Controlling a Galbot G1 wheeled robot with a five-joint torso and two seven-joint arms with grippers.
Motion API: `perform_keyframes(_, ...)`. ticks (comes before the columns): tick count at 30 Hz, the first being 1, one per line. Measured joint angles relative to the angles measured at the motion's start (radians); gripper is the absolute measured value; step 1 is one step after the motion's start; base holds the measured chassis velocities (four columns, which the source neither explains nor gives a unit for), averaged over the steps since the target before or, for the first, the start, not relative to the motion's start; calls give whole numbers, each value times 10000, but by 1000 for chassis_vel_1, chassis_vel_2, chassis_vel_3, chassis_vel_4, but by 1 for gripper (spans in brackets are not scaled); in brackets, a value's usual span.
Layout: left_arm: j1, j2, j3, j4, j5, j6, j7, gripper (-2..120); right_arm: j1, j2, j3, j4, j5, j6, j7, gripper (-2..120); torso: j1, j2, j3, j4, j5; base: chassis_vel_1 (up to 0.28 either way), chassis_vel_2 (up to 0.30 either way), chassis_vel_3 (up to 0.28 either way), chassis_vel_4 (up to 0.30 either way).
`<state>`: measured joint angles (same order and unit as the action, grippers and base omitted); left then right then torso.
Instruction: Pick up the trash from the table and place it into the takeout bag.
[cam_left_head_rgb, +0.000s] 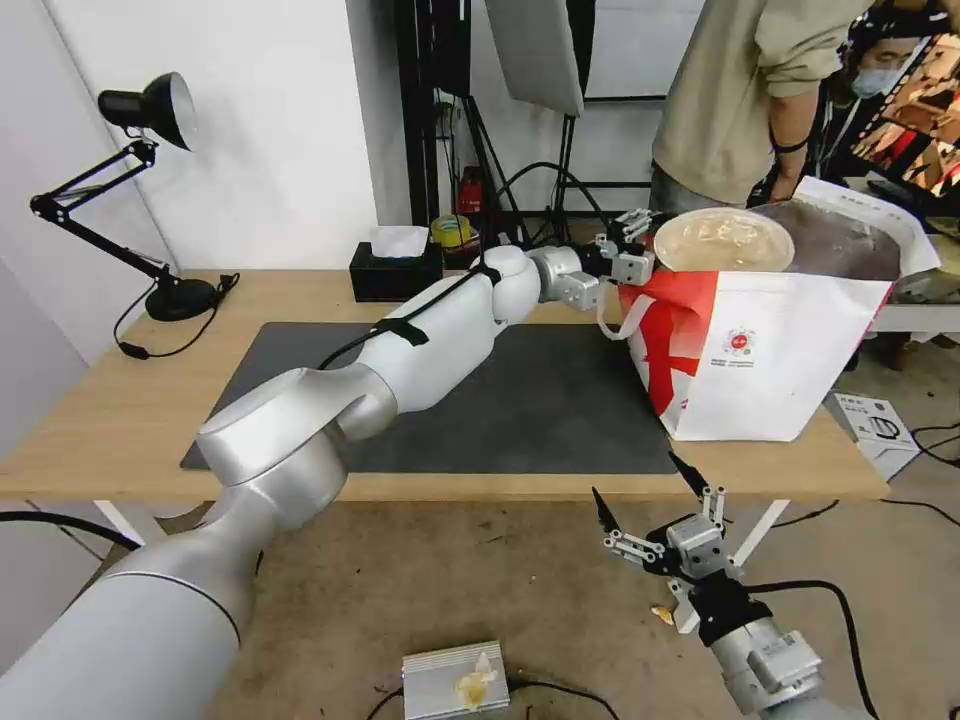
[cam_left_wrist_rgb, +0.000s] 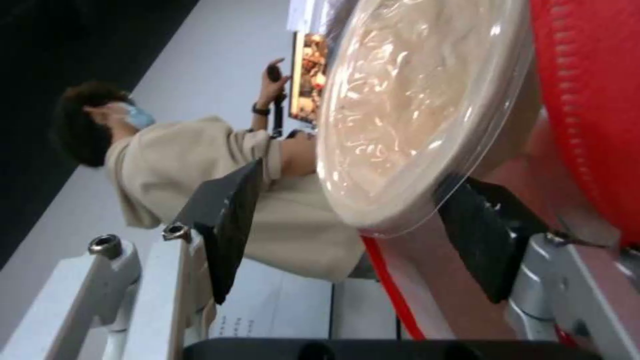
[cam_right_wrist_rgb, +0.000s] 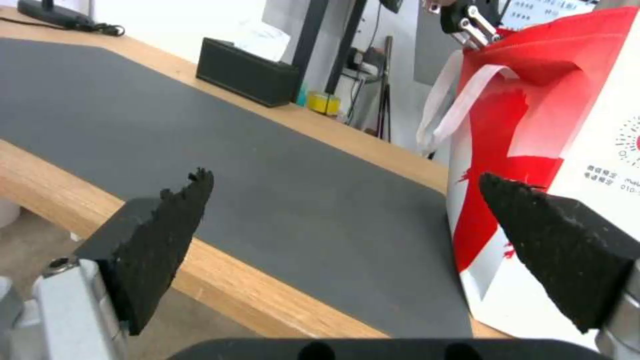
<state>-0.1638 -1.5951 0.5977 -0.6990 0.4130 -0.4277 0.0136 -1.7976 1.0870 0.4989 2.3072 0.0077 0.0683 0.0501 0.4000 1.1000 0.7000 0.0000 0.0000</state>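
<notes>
The left arm reaches across the dark grey mat (cam_left_head_rgb: 520, 400) toward the far right of the desk (cam_left_head_rgb: 120, 420). The left claw (cam_left_head_rgb: 632, 250) sits at the near-left rim of the takeout bag (cam_left_head_rgb: 770, 370), at the bag's open top. The beige paper-pulp bowl (cam_left_head_rgb: 724, 240), covered by a clear lid, lies at the mouth of the bag, just beside the claw. In the left wrist view the bowl (cam_left_wrist_rgb: 413, 105) stands between the two black pads (cam_left_wrist_rgb: 227, 220), its rim against the pad on one side; the other pad is well apart from it, so the claw stands spread rather than pinching the bowl.

The takeout bag stands upright on the right end of the desk, partly on the mat's right edge, its white strap handle (cam_left_head_rgb: 615, 315) hanging on the left face.

The right claw (cam_left_head_rgb: 655, 510) is held in front of the near edge of the desk, higher than the desk top, with fingers spread wide and nothing between them.

A black tissue box (cam_left_head_rgb: 395, 270) rests at the far edge of the desk, and a black desk lamp (cam_left_head_rgb: 150, 110) stands at the far left.
</notes>
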Motion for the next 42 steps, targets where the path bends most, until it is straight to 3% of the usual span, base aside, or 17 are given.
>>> perform_keyframes(17, 213, -3, -43, 6, -341, 354, -1627, 72, 0, 0, 0, 0, 0, 0, 0, 100, 0, 0, 0, 0, 0, 0, 0, 0, 0)
perform_keyframes(26, 317, -6, -180, -270, -834, 363, -2861, 72, 0, 0, 0, 0, 0, 0, 0, 100, 0, 0, 0, 0, 0, 0, 0, 0, 0)
perform_keyframes(34, 360, -6, -480, -383, -930, 332, -3506, 73, 0, 0, 0, 0, 0, 0, 0, 100, 0, 0, 0, 0, 0, 0, 0, 0, 0)
perform_keyframes(42, 458, -3, -639, -520, -1142, 214, -3763, 73, 0, 0, 0, 0, 0, 0, 0, 100, 0, 0, 0, -1, 0, 0, 0, 0, 0)
